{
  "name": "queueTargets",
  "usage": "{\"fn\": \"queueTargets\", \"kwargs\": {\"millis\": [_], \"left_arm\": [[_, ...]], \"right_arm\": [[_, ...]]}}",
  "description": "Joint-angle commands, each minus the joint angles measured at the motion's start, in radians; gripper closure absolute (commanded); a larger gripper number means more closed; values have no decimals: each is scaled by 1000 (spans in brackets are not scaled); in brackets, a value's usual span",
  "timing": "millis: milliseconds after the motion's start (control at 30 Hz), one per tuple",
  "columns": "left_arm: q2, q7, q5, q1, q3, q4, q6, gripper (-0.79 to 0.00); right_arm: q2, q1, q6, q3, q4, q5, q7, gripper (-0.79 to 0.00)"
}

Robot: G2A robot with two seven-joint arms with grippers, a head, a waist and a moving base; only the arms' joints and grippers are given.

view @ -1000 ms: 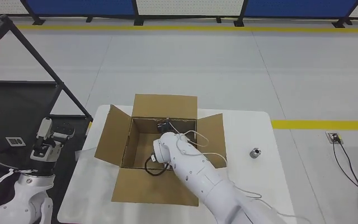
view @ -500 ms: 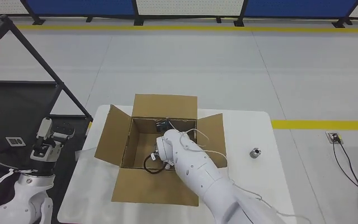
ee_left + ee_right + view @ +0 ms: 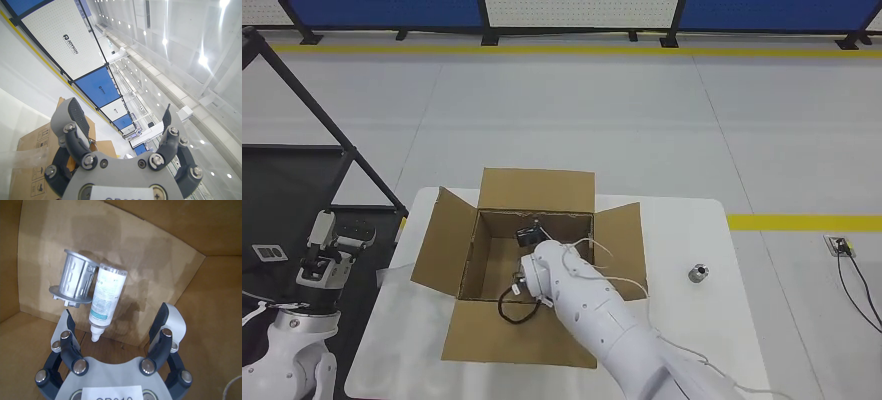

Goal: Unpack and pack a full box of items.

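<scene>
The left gripper (image 3: 122,109) sat wide open and empty, left of the table. Inside the box (image 3: 537,188), a flanged metal sleeve (image 3: 75,283) touched a white bottle (image 3: 106,294), both apparently lying flat. The right gripper (image 3: 115,310), open and empty, hovered above the bottle. A sound pick likely required centring across the bottle's body, clear of the sleeve.

Your top view: high, looking down on desk (image 3: 682,230) and box (image 3: 537,188). Left wrist faces up past box toward ceiling (image 3: 189,56). Right wrist close inside box.
</scene>
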Motion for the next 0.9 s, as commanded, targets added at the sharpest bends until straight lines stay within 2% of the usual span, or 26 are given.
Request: {"fn": "queueTargets", "kwargs": {"millis": [0, 533, 567, 600, 633, 667, 867], "left_arm": [[0, 0, 0, 0, 0, 0, 0, -785], [0, 0, 0, 0, 0, 0, 0, -785], [0, 0, 0, 0, 0, 0, 0, -785], [0, 0, 0, 0, 0, 0, 0, -785], [0, 0, 0, 0, 0, 0, 0, -785], [0, 0, 0, 0, 0, 0, 0, -785], [0, 0, 0, 0, 0, 0, 0, -785]], "right_arm": [[-4, -1, -13, -7, 1, -13, 22, -785], [-34, 12, -31, -21, 70, -50, 73, -785], [-34, 13, -40, -17, 75, -43, 69, -739], [-34, 14, -47, -14, 81, -40, 64, -634], [-34, 15, -49, -12, 87, -39, 59, -582], [-34, 15, -51, -10, 91, -37, 57, -459], [-34, 20, -34, -2, 113, -34, 50, -336]]}}
